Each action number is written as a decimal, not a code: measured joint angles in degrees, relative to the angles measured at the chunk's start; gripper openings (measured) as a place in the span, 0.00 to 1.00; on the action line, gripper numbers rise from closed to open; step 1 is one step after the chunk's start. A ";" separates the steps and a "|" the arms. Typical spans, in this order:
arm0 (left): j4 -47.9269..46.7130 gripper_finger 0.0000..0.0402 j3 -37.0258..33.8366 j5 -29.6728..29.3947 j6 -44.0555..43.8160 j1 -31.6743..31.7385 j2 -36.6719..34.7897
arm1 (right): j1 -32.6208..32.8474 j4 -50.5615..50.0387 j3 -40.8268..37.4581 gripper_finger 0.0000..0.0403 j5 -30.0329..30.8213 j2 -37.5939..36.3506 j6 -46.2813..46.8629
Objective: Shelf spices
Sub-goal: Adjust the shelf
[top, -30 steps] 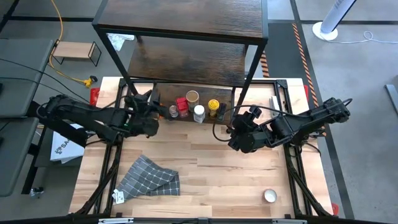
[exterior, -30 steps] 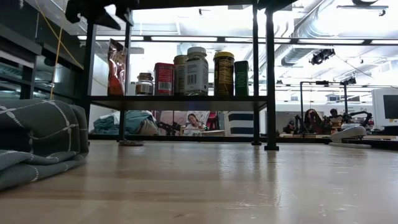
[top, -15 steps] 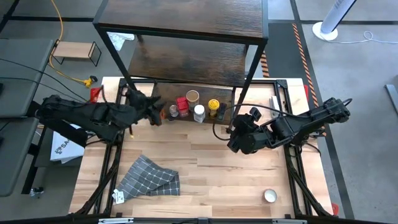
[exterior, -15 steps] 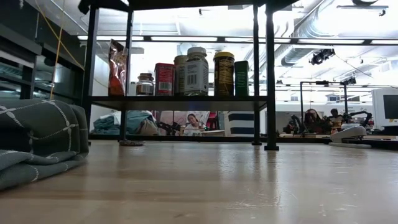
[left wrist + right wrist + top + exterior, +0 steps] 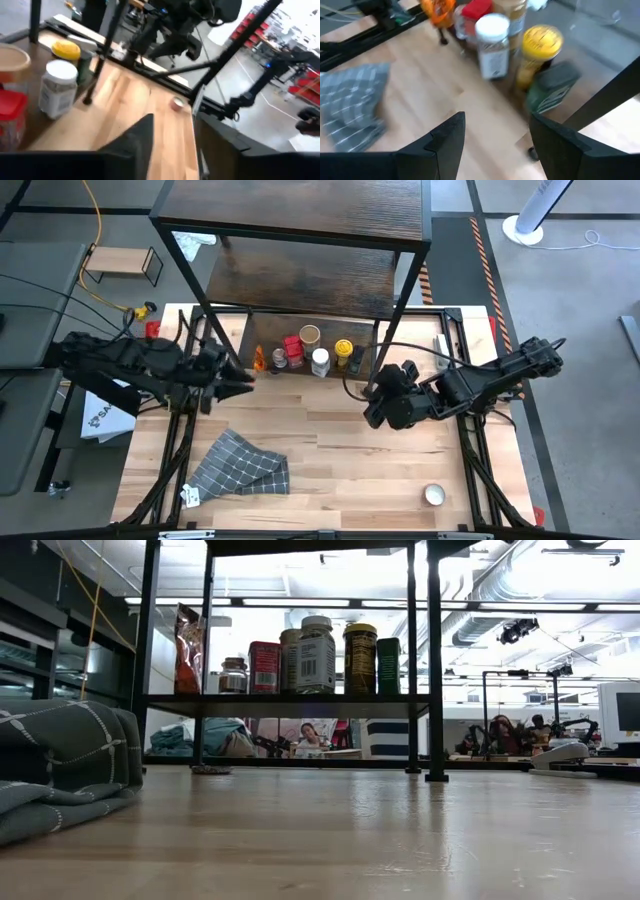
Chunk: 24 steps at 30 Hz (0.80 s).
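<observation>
Both of my grippers hold nothing at this moment. My left gripper (image 5: 243, 383) hangs over the counter (image 5: 340, 450) just in front of the left end of the spices (image 5: 310, 352), with its fingers partly apart and only bare wood between them in the left wrist view. My right gripper (image 5: 371, 412) is near the right front leg of the shelf (image 5: 300, 240), fingers (image 5: 447, 137) partly open too, pointing toward the row.

Seven items stand close together on the lowest board of the shelf: an orange pouch (image 5: 259, 359) at the left end, a small dark-lid jar (image 5: 279, 358), a red-lid tin (image 5: 292, 345), a tan-lid jar (image 5: 309, 335), a white-lid bottle (image 5: 320, 361), a yellow-lid jar (image 5: 343, 349) and a green tin (image 5: 551, 90) beside it. One small round tin (image 5: 434, 495) lies alone at the near right corner of the counter, well apart from the shelf. A grey checked cloth (image 5: 243, 464) lies at the near left.

I judge these containers light and stiff, glass or plastic, so smooth and a bit slippery. I would take each one around the body just under the lid, where the sides are straight. The pouch is soft and may fold. The lone tin is low and flat, so I should pinch it across its rim. As they stand so close, a wide approach could knock a neighbour.
</observation>
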 joint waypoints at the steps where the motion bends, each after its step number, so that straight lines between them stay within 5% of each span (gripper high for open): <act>1: -0.85 0.32 0.00 -0.86 -0.66 -1.25 -0.41 | 0.55 0.01 0.01 0.54 -0.99 0.00 0.84; 5: -6.43 0.05 0.00 -12.42 -4.64 -8.00 -1.96 | 3.64 -0.13 0.00 0.53 -2.76 0.00 2.88; 10: -22.26 0.01 0.00 -31.80 -26.90 -17.32 -2.72 | 8.14 -2.68 0.02 0.42 -2.75 0.00 7.24; 18: -57.75 0.00 0.00 -36.64 -76.67 -21.47 1.47 | 12.33 -8.86 0.01 0.05 1.40 -0.04 15.48; 21: -63.46 0.00 -0.16 -40.90 -86.63 -20.21 2.61 | 12.26 -10.05 0.02 0.02 1.39 -0.03 16.68; 24: -63.39 0.00 -0.67 -45.15 -86.16 -16.06 2.43 | 11.70 -13.20 0.02 0.00 1.34 -0.04 18.47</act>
